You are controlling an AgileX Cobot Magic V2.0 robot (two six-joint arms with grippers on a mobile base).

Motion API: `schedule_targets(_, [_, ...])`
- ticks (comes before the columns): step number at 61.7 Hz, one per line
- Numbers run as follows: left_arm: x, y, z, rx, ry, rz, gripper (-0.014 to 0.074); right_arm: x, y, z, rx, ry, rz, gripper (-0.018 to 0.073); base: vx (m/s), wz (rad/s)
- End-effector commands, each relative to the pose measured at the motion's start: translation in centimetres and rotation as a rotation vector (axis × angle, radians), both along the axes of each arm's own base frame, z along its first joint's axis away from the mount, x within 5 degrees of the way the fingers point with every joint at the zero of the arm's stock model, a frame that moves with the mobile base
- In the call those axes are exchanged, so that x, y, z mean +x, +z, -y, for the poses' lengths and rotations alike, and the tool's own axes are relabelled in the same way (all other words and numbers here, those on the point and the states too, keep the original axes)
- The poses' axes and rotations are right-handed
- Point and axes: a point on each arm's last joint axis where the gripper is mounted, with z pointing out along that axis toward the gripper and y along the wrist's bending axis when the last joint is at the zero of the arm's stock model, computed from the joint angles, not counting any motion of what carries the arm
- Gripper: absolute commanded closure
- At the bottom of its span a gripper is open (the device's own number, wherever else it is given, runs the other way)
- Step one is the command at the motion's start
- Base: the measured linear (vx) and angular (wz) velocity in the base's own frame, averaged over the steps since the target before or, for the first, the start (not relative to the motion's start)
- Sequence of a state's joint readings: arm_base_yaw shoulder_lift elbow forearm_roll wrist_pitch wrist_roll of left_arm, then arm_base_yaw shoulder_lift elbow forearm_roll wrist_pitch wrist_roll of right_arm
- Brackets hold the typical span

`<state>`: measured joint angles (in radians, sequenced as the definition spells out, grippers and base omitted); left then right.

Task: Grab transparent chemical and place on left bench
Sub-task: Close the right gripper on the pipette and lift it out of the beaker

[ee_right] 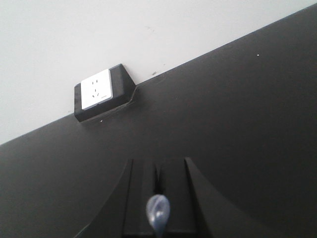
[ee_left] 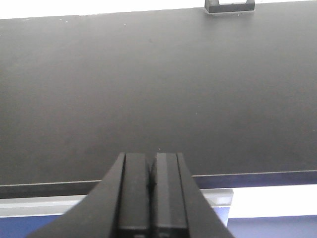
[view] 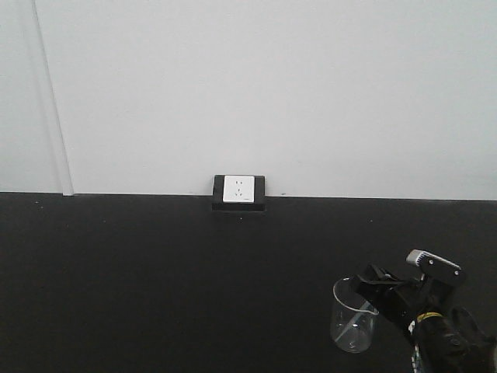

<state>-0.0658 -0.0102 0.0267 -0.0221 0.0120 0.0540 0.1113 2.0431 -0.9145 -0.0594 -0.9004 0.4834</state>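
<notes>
The transparent chemical, a clear pipette, shows as a pale bluish-white tip between the jaws of my right gripper (ee_right: 157, 166), which is shut on it. In the front view my right gripper (view: 365, 280) hovers at the right rim of a clear glass beaker (view: 353, 318) at the lower right; the pipette shows there as a pale rod slanting down inside the beaker. My left gripper (ee_left: 151, 157) is shut and empty, over the bench's front edge. The left bench with white bins is out of view.
A black benchtop (view: 155, 272) runs along a white wall. A white wall socket in a black box (view: 238, 189) sits at its back edge, also in the right wrist view (ee_right: 96, 89) and the left wrist view (ee_left: 230, 6).
</notes>
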Motion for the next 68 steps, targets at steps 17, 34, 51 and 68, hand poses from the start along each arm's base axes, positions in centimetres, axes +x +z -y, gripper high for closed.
schedule_targets(17, [-0.1,0.3,0.0,-0.014,-0.001,0.081,0.06,-1.0,9.5,0.0,-0.209,0.027,0.302,0.0564,0.0,0.0])
schedule_targets(34, [-0.1,0.3,0.0,-0.014,-0.001,0.081,0.06,-5.7,17.6,0.1,-0.377,0.089,0.238,0.0564,0.0,0.0])
schedule_targets(51, [-0.1,0.3,0.0,-0.014,-0.001,0.081,0.06,-13.7,23.6,1.8,-0.488,0.026,0.061,0.0564,0.0,0.0])
schedule_targets(68, [-0.1,0.3,0.0,-0.014,-0.001,0.081,0.06,-21.4,23.7,1.5,-0.493,0.066,0.118,0.0564,0.0,0.0])
